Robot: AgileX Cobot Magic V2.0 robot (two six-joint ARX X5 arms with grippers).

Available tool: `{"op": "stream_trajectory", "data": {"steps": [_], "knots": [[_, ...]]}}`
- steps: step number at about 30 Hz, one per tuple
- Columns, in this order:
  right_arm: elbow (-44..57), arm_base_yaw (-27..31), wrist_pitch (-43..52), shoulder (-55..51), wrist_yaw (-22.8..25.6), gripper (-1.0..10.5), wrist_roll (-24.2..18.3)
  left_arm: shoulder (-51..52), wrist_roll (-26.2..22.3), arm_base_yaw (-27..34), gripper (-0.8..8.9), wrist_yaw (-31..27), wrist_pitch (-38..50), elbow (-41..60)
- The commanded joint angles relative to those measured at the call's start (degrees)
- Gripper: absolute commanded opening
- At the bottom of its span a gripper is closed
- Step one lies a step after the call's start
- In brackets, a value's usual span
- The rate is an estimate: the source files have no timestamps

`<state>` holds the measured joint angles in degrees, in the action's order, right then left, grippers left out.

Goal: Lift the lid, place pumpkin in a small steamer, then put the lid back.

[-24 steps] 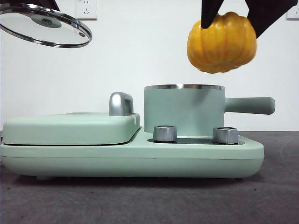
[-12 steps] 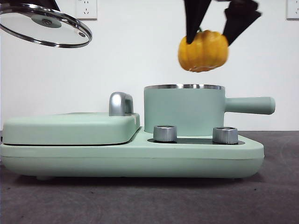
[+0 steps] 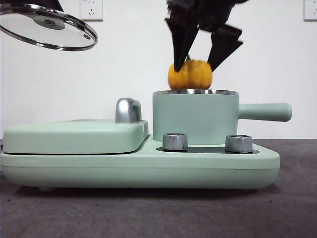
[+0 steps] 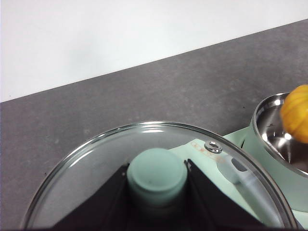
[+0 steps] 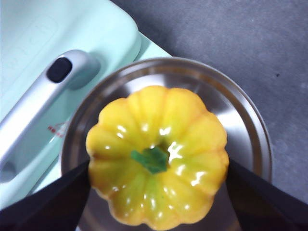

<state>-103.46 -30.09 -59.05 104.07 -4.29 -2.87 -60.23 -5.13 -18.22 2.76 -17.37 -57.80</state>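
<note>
I see two steel knobs [image 3: 175, 142] nearest, on mint-green base [image 3: 138, 166] sitting on bench [image 3: 148, 213]. Behind them small steamer [image 3: 195, 119], side handle out to one side. Right gripper [image 3: 203, 47] directly over steamer mouth, jaws clenched on pumpkin [image 3: 190, 74], its underside level with steel rim. Flat cover [image 3: 74, 136] alongside steamer. Left gripper [image 4: 156, 185] high off to side, jaws grasping lid [image 3: 47, 27] by knob, lid tilted.

Pumpkin over the pot, lid up at the left

The pumpkin [image 3: 190, 75] hangs just above the pot [image 3: 195, 119], centred over its mouth; the lid [image 3: 47, 27] is raised high left, above the flat cover [image 3: 74, 136]
</note>
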Motion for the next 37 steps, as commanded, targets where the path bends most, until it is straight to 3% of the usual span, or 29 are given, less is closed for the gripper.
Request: {"op": "stream_trajectory", "data": {"steps": [1,16,27,30,37], "knots": [[-1.4,-0.4,1.0,2.6,0.1,3.6,-1.0,0.3,-0.1,-0.1,0.16,0.0,2.0,-1.0],[-1.4,-0.5,4.3,10.5,-0.1,3.6,-2.3,0.3,-0.1,-0.1,0.16,0.0,2.6,-1.0],[-1.4,-1.4,0.7,12.4,0.0,3.6,-2.3,0.3,-0.1,-0.1,0.16,0.0,3.2,-1.0],[-1.4,-1.4,0.3,12.4,-0.1,4.4,-2.4,0.3,0.1,-0.1,0.16,0.0,3.2,-1.0],[-1.4,-1.4,0.3,12.4,-0.2,4.8,-2.6,0.3,0.1,-0.1,0.16,0.0,3.2,-1.0]]}}
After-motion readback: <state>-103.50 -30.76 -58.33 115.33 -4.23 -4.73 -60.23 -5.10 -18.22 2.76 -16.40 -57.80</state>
